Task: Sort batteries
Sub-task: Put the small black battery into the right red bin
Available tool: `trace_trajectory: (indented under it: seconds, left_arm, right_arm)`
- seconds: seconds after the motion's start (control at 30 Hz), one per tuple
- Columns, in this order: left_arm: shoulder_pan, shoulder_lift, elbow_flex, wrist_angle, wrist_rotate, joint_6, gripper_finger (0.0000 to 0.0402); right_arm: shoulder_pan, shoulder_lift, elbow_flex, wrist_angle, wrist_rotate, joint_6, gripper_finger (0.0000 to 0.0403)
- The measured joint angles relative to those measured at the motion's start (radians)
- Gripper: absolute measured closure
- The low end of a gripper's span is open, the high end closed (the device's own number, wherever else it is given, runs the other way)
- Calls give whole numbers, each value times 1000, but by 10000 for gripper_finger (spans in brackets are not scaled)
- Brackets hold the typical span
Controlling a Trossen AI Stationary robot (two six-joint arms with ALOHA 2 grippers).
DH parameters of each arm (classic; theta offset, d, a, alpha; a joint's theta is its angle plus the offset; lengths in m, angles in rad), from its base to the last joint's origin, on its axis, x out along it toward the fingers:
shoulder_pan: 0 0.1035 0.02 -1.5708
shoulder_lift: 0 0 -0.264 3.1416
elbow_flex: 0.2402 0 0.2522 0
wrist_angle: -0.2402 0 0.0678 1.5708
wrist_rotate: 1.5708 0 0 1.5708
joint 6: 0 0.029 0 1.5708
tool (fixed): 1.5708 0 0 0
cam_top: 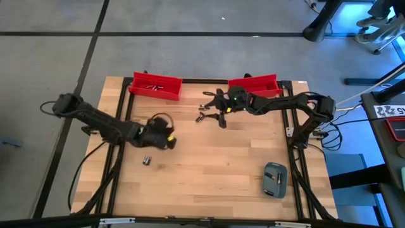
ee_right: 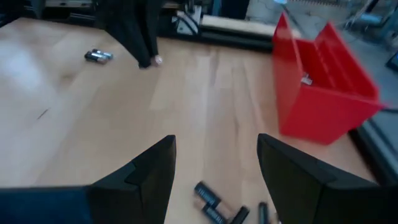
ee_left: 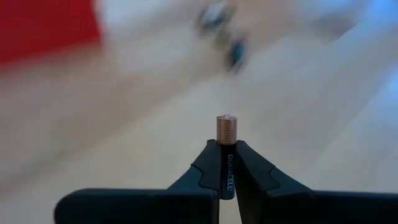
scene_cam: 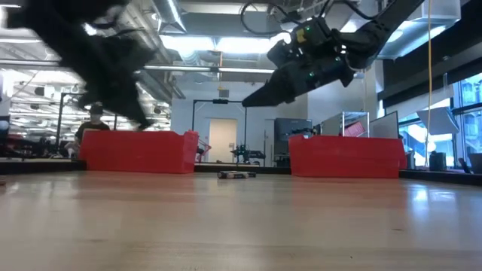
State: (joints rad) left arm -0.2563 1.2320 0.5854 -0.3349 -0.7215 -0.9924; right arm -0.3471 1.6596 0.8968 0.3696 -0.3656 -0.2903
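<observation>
My left gripper [ee_left: 227,149] is shut on one battery [ee_left: 227,129], black with a copper end; in the high view it hovers left of the table's middle [cam_top: 168,141]. Two more batteries [cam_top: 147,160] lie on the wood just near of it. My right gripper [ee_right: 216,158] stands open above a small cluster of batteries [ee_right: 208,194] near the table's far middle [cam_top: 201,117], touching none of them. In the low view this gripper [scene_cam: 260,94] hangs well above the cluster [scene_cam: 235,175]. My left gripper pinches the battery's black body [ee_left: 227,163] between its two fingers. The battery lies along the fingers, and its copper end [ee_left: 227,127] sticks out past their tips. It is held clear of the table, with the gripper slanting downward.
Two red bins stand at the far edge, one on the left [cam_top: 155,85] and one on the right [cam_top: 256,83]. A grey-blue case [cam_top: 275,179] lies near the front right corner. Bare wood [cam_top: 215,158] fills the middle of the table.
</observation>
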Motion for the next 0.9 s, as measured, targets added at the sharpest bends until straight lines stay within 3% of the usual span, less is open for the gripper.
trace_trajectory:
  seconds: [0.1, 0.2, 0.3, 0.43, 0.5, 0.6, 0.73, 0.9]
  left_arm:
    - [147, -10, 0, 246, 70, 337, 390]
    - [299, -15, 1, 482, 260, 637, 390]
    - [435, -16, 2, 663, 472, 819, 387]
    - [577, -16, 2, 779, 687, 901, 388]
    - [624, -16, 2, 813, 760, 914, 389]
    - [657, -16, 2, 865, 833, 936, 387]
    - [656, -16, 2, 929, 857, 975, 384]
    - [637, -14, 2, 956, 872, 1008, 387]
  right_arm:
    - [-20, 0, 23, -4, 8, -22, 175]
    - [-52, -4, 60, -54, 6, -22, 175]
    - [-88, -15, 82, -113, -44, 1, 175]
    - [-121, -21, 83, -30, -225, 116, 178]
    - [-119, -21, 83, 65, -259, 179, 186]
    - [-103, -21, 84, 207, -251, 218, 207]
    - [-78, -3, 87, 368, -174, 256, 240]
    - [-56, 68, 167, 381, -159, 298, 263]
